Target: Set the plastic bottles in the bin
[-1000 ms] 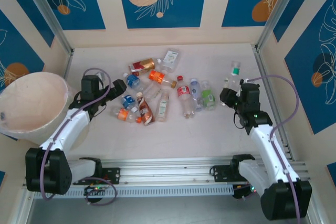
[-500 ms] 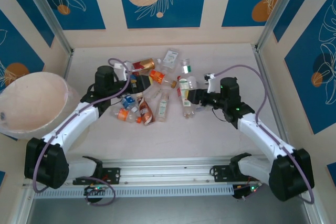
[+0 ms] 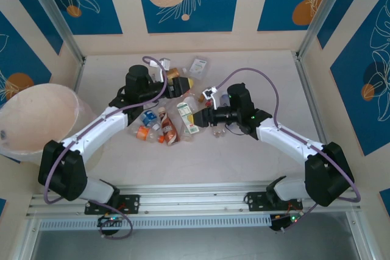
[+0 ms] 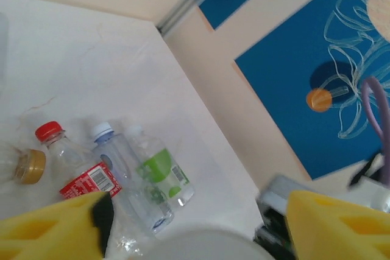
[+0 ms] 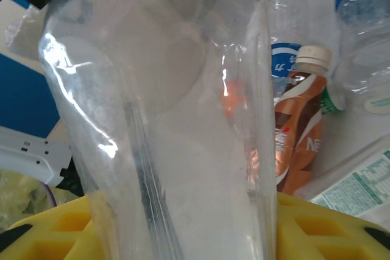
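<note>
1. The plastic bottles [image 3: 164, 127] lie in a loose heap near the middle of the tabletop [image 3: 244, 162], well apart from the bin.
2. My right claw [image 3: 195, 115] reaches in from the right and pinches one clear bottle [image 5: 170, 120]. Its yellow fingers [image 5: 317, 229] press against the bottle's sides.
3. Past that bottle, the right wrist view shows a brown-labelled bottle [image 5: 298, 132] with a cream cap. It lies just beside a blue-labelled bottle [image 5: 283, 59].
4. My left claw [image 3: 175, 84] sits at the far side of the heap. Its foam pads [image 4: 55, 223] stand apart with a pale rounded shape [image 4: 201, 245] between them (cut off by the frame edge). They do not grip it yet.
5. Beyond the left claw, three bottles lie side by side: a red-capped bottle [image 4: 76, 172], a pale-capped bottle [image 4: 122, 168] and a green-labelled bottle [image 4: 161, 172].
6. The bin [image 3: 36, 120], large and pale cream-pink, stands at the tabletop's left edge, beside my left arm.
</note>
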